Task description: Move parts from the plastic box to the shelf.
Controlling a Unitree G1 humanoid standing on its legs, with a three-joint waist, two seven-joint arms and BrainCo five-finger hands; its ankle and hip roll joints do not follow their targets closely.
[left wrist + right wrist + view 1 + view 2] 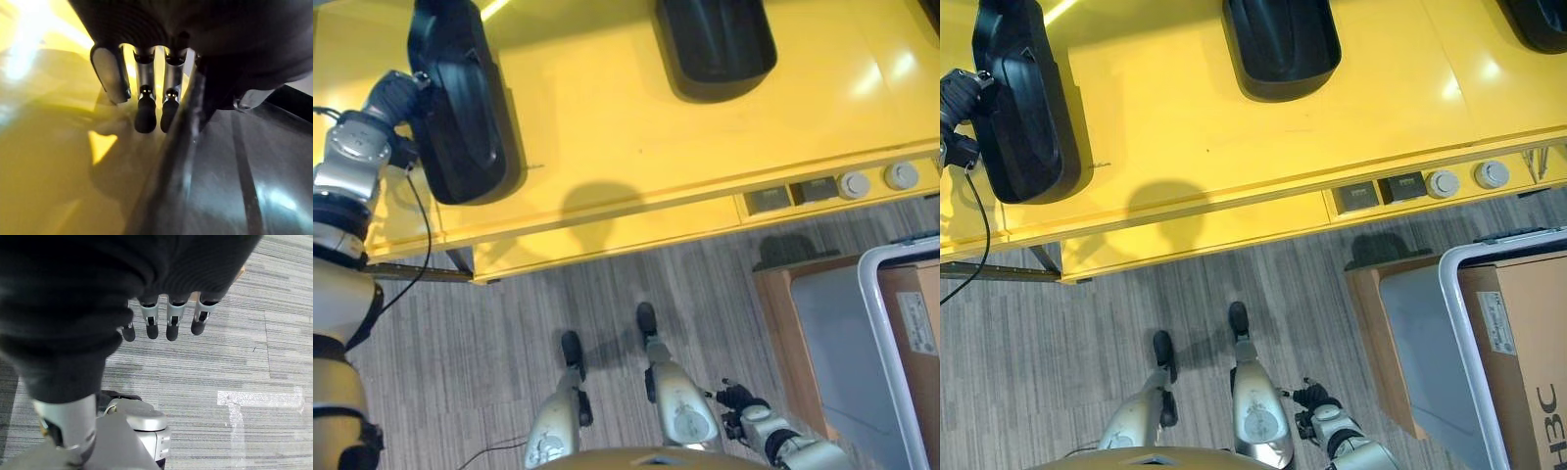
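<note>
A: From the left eye?
B: Yellow shelf [626, 127] across the far side. Left part [460, 108], black, lying on it at the far left; middle part [715, 39] farther right, well apart. Left robot hand [399, 98] holding the left part's left edge.

A: And lower down?
B: Right robot hand [736, 397] hanging near, right of centre, over the grey floor [489, 333]. Box [873, 294] with a white rim at the right, a carton [915, 333] inside it.

A: Right eye?
B: Same scene. Right part [1538, 20] at the shelf's far right corner, cut off by the edge.

A: Left wrist?
B: Fingers [145, 115] straight and close together, pointing mostly sideways over the yellow surface, right against the left part's dark rim [234, 166]. The rim pinched between fingers and thumb.

A: Right wrist?
B: Fingers [171, 318] loose, slightly spread, dangling above the floor. Nothing held.

A: So, the parts?
B: All three on the shelf, the left one held by the left robot hand.
</note>
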